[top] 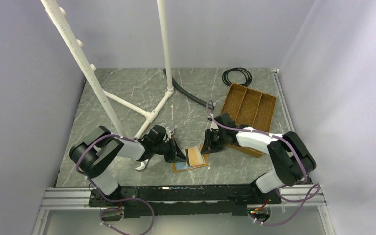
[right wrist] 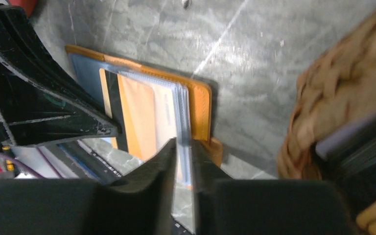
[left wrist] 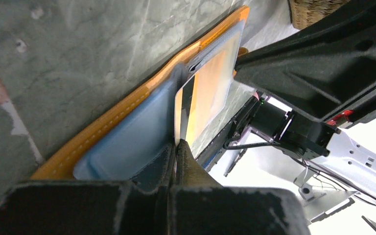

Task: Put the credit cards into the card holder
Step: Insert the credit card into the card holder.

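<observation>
Seeing left end effector (left wrist: pixel 177 147) pinched shut on the edge of a card partly in a clear sleeve (left wrist: pixel 215 78) of the squarish orange-tan leather card holder (left wrist: pixel 127 105); right end effector (right wrist: pixel 183 147) straddling its pages, grip unclear tbh.

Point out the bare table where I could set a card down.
Bare table lies between the white pipe frame and the brown tray, and between the card holder and the table's near edge. Crowded at the holder: left fingers and right fingers meet there.
</observation>
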`<state>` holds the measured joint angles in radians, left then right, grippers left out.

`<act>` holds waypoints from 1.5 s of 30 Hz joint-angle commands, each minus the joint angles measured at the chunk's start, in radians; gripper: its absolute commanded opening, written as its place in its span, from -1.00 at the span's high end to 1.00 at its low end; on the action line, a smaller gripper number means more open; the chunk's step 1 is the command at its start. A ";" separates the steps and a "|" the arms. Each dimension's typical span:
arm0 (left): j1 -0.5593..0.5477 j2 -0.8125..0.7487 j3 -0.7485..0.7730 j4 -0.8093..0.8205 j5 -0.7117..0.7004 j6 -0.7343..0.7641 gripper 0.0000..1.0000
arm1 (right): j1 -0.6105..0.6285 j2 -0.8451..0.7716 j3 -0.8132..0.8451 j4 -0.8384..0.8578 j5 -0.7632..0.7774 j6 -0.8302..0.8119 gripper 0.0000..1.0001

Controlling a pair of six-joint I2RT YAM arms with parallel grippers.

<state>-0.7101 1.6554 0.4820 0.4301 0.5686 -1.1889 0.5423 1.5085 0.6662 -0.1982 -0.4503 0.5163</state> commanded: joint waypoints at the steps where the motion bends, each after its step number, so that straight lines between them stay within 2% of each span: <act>1: -0.014 -0.037 0.013 -0.074 -0.136 0.019 1.00 | -0.011 -0.079 -0.020 -0.106 0.029 -0.015 0.42; 3: -0.015 -0.026 0.014 -0.071 -0.131 0.017 1.00 | -0.013 -0.093 -0.026 -0.113 0.017 -0.030 0.33; 5: -0.018 -0.006 0.016 -0.052 -0.124 0.009 1.00 | -0.012 -0.085 -0.047 -0.079 -0.027 -0.030 0.38; 8: -0.028 0.025 0.018 -0.016 -0.118 -0.007 1.00 | -0.009 -0.058 -0.085 -0.007 -0.079 0.003 0.75; 12: -0.051 0.040 0.030 0.015 -0.146 -0.027 1.00 | -0.007 -0.044 -0.108 0.033 -0.071 0.030 1.00; 20: -0.118 0.024 0.124 -0.119 -0.263 -0.028 0.98 | 0.006 -0.071 -0.164 0.093 -0.061 0.167 1.00; 23: -0.118 0.010 0.148 -0.199 -0.254 0.000 0.63 | 0.007 -0.098 -0.165 0.070 -0.019 0.165 1.00; 25: -0.117 -0.013 0.136 -0.217 -0.248 0.011 0.25 | 0.005 -0.110 -0.150 0.033 0.010 0.140 1.00; 28: -0.118 -0.030 0.147 -0.257 -0.228 0.035 -0.03 | 0.006 -0.114 -0.146 0.035 0.008 0.128 1.00; 30: -0.118 -0.027 0.160 -0.257 -0.215 0.052 -0.10 | 0.007 -0.114 -0.150 0.053 -0.001 0.133 1.00; 34: -0.127 0.020 0.227 -0.259 -0.157 0.080 -0.09 | 0.010 -0.141 -0.148 0.057 -0.013 0.162 1.00; 38: -0.131 -0.086 0.280 -0.520 -0.257 0.171 -0.29 | 0.005 -0.253 -0.029 -0.189 0.175 0.101 1.00; 39: -0.131 -0.123 0.294 -0.581 -0.305 0.195 -0.38 | -0.003 -0.275 0.003 -0.243 0.210 0.074 0.94; 40: -0.129 -0.151 0.311 -0.639 -0.333 0.220 -0.75 | -0.011 -0.296 0.038 -0.292 0.241 0.057 0.83; 41: -0.124 -0.173 0.333 -0.686 -0.346 0.243 -0.96 | -0.031 -0.312 0.069 -0.331 0.263 0.037 0.74; 45: -0.119 -0.207 0.419 -0.800 -0.350 0.303 -0.99 | -0.247 -0.377 0.102 -0.380 0.217 -0.041 0.35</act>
<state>-0.8345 1.4948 0.8097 -0.1879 0.2813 -0.9859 0.4656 1.1969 0.7200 -0.4656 -0.2813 0.5739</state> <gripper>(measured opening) 0.991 0.259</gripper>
